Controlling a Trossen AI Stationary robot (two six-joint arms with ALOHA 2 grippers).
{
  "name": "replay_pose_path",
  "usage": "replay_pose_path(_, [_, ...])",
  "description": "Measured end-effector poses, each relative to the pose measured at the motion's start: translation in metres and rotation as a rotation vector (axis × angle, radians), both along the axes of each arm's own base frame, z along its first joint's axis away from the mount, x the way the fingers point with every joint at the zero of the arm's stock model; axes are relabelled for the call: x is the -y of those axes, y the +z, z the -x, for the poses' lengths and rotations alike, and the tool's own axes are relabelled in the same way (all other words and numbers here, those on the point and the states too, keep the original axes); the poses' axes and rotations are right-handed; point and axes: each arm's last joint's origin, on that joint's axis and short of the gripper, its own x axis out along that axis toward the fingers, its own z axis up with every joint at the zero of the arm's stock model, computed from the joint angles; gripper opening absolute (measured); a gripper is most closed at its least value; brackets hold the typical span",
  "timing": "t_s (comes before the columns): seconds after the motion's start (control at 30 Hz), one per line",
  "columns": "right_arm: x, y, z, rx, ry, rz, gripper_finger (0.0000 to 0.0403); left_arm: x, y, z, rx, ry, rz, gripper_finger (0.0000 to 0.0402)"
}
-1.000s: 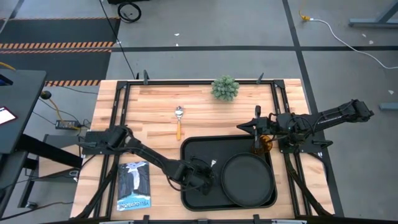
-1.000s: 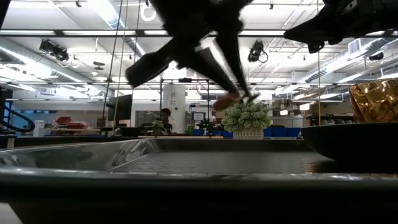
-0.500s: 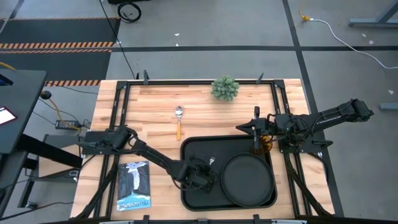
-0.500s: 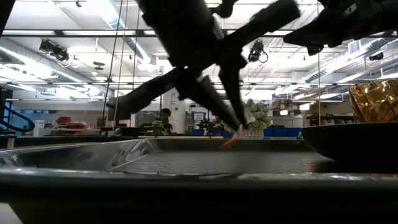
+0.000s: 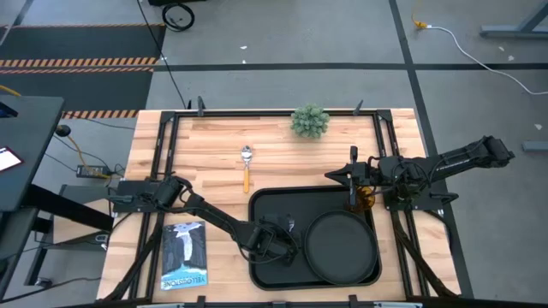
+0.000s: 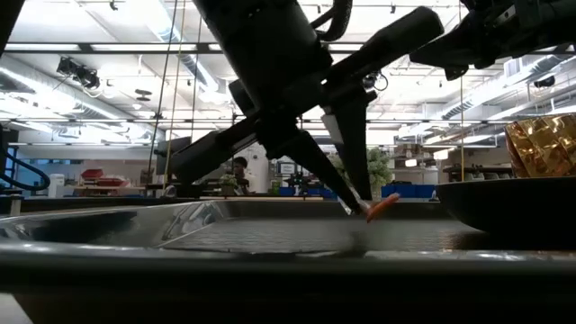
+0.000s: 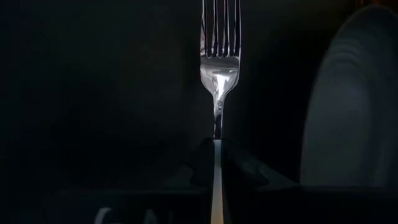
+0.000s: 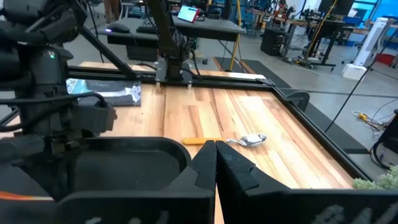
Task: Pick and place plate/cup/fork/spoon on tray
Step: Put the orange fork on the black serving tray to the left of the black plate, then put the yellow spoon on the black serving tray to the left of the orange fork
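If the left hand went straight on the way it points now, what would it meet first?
Probably the tray floor: the left hand, shut on the fork, angles down over the tray beside the plate. Depth is unclear.

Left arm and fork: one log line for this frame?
left gripper: shut on fork, low over tray | plate: on tray | spoon: on table | right gripper: shut, by cup

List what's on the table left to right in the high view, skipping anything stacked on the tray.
Booklet → spoon → plant → cup. The tray spans from just past the spoon across to the cup.
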Motion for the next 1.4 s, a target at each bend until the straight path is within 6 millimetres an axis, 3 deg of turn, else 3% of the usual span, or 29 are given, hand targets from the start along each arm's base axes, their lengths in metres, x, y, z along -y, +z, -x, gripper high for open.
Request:
replay_pose_path(0.9, [-0.0001,0.0005,-0.0001,0.003,0.004,0.014,0.0008,0.0017,-0.0011,-0.0032,0.029,0.043,0.099,0.0032])
replay_pose_path(1.4, [-0.0001,0.0005,-0.0001,0.003,0.005,0.014,0.0008,0.0011,-0.0009,-0.0037,0.020,-0.009,0.054,0.0121])
